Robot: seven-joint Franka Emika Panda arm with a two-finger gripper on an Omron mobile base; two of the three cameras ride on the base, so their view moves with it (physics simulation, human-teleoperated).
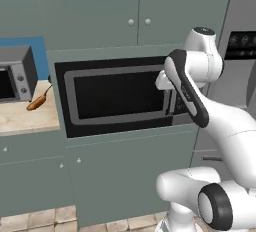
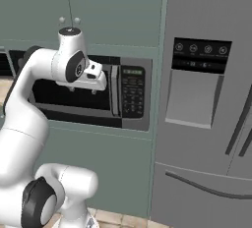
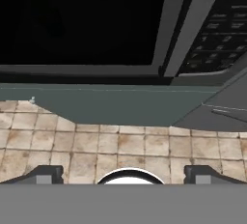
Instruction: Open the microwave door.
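Observation:
The microwave [image 1: 117,96] is built into the teal cabinetry, and its door [image 2: 74,94] lies flush and shut. A vertical grey bar handle [image 2: 114,90] stands between the dark window and the keypad panel [image 2: 133,92]. My gripper [image 2: 83,89] hangs just in front of the door's right part, a little left of the handle and touching nothing. In the hand view the gripper [image 3: 123,175] is open, its fingertips [image 3: 46,175] far apart over the tiled floor. That view has the handle [image 3: 190,25] at the upper right. In the left base view my hand and wrist hide only the handle's upper part, with the gripper [image 1: 161,83] beside it.
A grey toaster oven [image 1: 15,73] stands on the wooden counter [image 1: 25,121] at the left, with an orange sausage-like item [image 1: 37,102] beside it. A grey fridge [image 2: 206,99] fills the right. Teal cabinet doors [image 1: 130,6] hang above the microwave, more below.

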